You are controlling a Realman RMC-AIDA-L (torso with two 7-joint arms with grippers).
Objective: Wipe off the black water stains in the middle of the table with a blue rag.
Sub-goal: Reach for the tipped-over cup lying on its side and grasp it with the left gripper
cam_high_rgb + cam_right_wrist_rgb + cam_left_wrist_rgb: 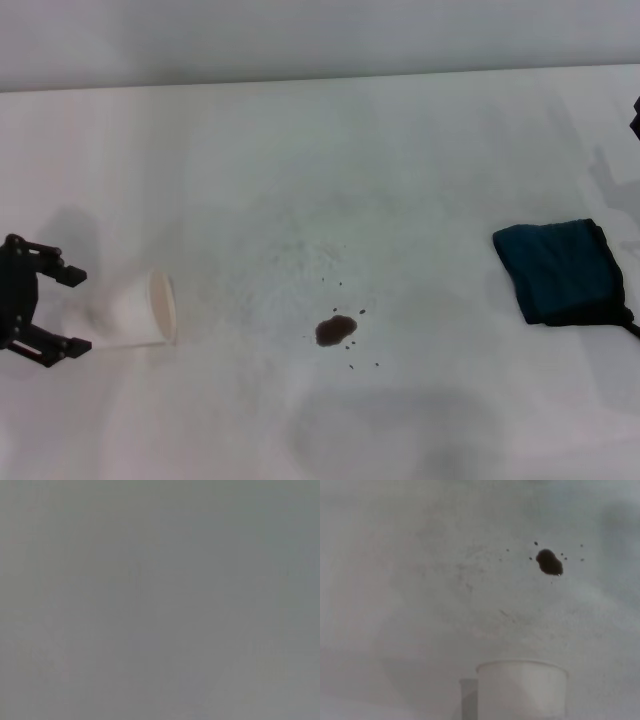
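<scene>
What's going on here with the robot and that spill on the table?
A dark stain sits mid-table, not yet wiped. The blue rag lies untouched on the robot's right. The left gripper is open next to a white paper cup lying on its side. The right gripper is barely visible at the far right edge.

right hand: only a dark sliver at the head view's edge, fingers unseen | right wrist view: featureless grey, nothing tellable | white paper cup: base cut off in the left wrist view | left hand: body cropped at the edge
</scene>
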